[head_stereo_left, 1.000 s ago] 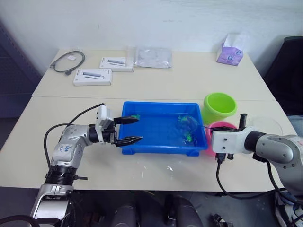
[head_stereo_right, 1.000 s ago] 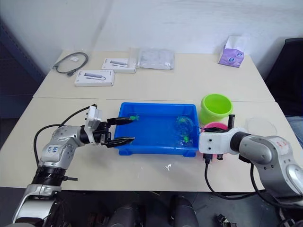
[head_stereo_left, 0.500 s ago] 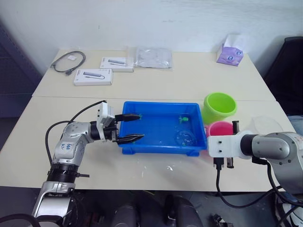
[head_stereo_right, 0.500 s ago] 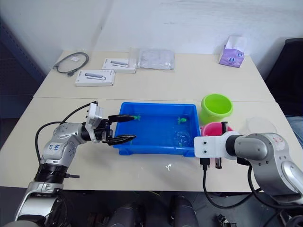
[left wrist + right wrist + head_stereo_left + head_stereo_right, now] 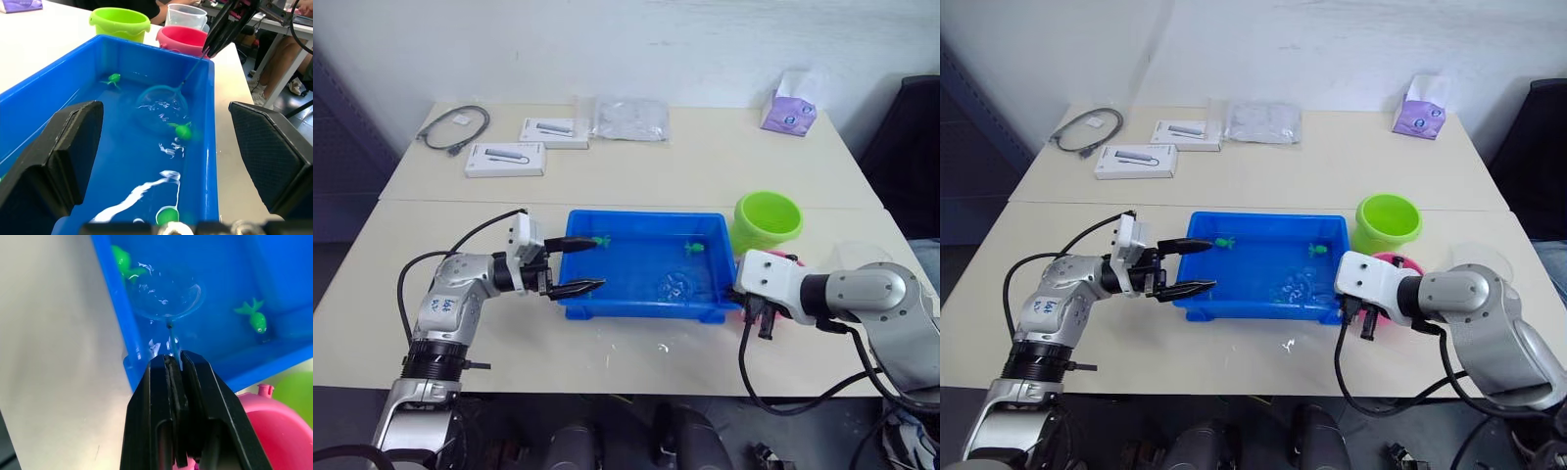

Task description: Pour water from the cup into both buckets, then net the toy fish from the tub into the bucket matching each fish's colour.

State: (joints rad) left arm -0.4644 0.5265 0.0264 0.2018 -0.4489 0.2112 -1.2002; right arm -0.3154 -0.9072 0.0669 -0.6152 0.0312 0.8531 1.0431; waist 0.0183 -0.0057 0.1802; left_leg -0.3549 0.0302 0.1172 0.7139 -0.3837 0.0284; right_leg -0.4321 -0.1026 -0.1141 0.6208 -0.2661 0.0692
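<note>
— Left wrist view has the net (image 5: 161, 100) down in the water of the tub (image 5: 646, 214), ring near the middle. Half a second ago we had it further toward the bucket end, so it has swept along the near wall.

— Did we catch anything on that sweep?

— We'd say no. One green fish (image 5: 183, 131) floats just outside the ring, touching or nearly touching its edge, and the mesh looks bare. Another (image 5: 114, 78) sits by the far wall, well apart from the net, and a third (image 5: 166, 215) is close under our left gripper (image 5: 579, 266).

— And our hold on the stick?

— Firm. The right gripper (image 5: 175, 360) has its fingers pressed together on the thin handle, and its wrist has rolled over since a second ago, which tips the ring lower into the water. The left gripper's fingers stand apart at the tub's left end, gripping nothing.

— So where does that leave us?

— The cup (image 5: 186, 14) stands behind the pink bucket (image 5: 183, 39), with the green bucket (image 5: 120, 22) beside it. We judge we're mid-scoop: the ring needs to come under that nearest fish before we lift toward the green bucket. We see no pink fish in the tub.
</note>
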